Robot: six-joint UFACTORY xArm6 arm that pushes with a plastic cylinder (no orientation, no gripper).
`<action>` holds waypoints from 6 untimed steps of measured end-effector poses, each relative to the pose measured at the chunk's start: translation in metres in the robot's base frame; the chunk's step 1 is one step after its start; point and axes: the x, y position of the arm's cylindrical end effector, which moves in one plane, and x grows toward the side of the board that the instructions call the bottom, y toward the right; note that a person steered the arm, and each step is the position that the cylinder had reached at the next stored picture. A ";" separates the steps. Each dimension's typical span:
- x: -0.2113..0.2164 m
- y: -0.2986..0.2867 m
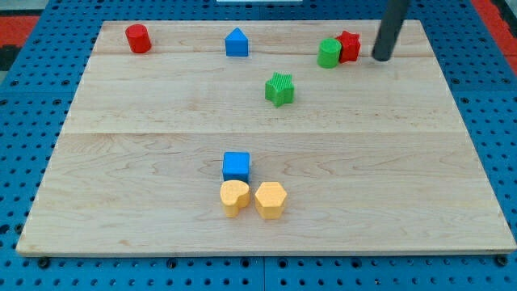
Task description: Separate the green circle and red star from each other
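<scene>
The green circle (329, 53) and the red star (349, 46) sit touching each other near the view's top right of the wooden board (145, 162). The green circle is on the left of the pair, the red star on the right. My tip (380, 57) is down at the board just right of the red star, a small gap apart from it. The dark rod rises from it toward the view's top edge.
A red cylinder (138, 38) sits at the top left, a blue house-shaped block (237, 43) at top centre, a green star (279, 89) below the pair. A blue cube (237, 166) and two yellow blocks (235, 196) (271, 200) cluster at bottom centre.
</scene>
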 end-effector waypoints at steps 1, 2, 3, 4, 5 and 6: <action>-0.015 -0.013; -0.040 -0.013; -0.044 -0.011; -0.024 -0.035; -0.018 -0.114; 0.026 -0.149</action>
